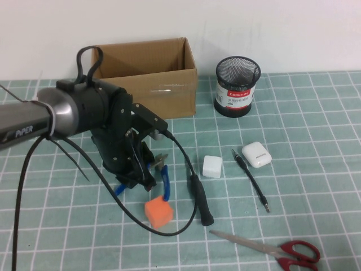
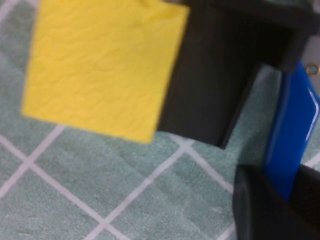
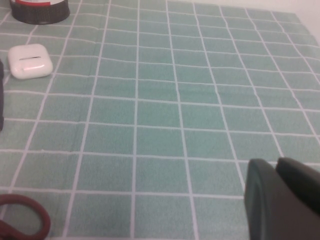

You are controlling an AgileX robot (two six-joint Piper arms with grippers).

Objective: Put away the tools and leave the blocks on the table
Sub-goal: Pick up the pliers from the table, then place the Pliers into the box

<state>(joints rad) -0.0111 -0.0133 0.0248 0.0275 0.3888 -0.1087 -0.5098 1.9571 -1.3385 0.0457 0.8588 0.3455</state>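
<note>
Hidden or cut off: my left gripper [image 1: 148, 172] is down on the mat, its own wrist housing covering the fingertips in the high view. Only the blue pliers [image 1: 164, 176] handles and the metal jaws poke out on either side of it. The yellow block [image 2: 102, 65] and the notched black block [image 2: 212, 75] do not show in the high view at all; the arm covers them. My right gripper [image 3: 280, 200] is out of the high view.

Left gripper: from the left wrist view I see one dark finger [image 2: 270, 207] against the blue handle, with the handle running up past it. I cannot tell whether the jaws have closed on the pliers or merely stand around them.

Right gripper: closed, empty, hovering over bare teal mat [image 3: 200, 115].

Around the left gripper, high view: orange block [image 1: 158, 212] just in front of it, nearer me; black-handled screwdriver [image 1: 200, 197] just beside on its right; white block [image 1: 212, 166] further right; then the thin black precision driver [image 1: 250, 178] and the white rounded case [image 1: 256, 154]. Red-handled scissors [image 1: 271, 248] lie well off, front right. Cardboard box [image 1: 149, 73] stands close behind it; black mesh pen cup [image 1: 237, 86] behind and right.

Right wrist view only: one red scissor loop, the case, the cup's base.
</note>
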